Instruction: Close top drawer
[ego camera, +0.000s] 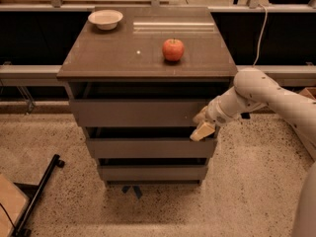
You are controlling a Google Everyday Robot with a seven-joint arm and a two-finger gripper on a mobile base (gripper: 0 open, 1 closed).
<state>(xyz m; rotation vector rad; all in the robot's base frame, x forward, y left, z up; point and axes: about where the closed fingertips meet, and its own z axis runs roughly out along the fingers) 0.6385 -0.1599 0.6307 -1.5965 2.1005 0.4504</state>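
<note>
Camera view: top drawer (138, 113) pokes out under the counter's (108, 63) front edge, not shut.
Arm: gripper (202, 126) at the drawer front, below the front-right corner; fingers spread.
Risk: a push this far off-centre could jam it crooked, or slip off low.

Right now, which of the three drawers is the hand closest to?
The top drawer, directly under the tabletop; the hand sits at the end of its front panel.
</note>
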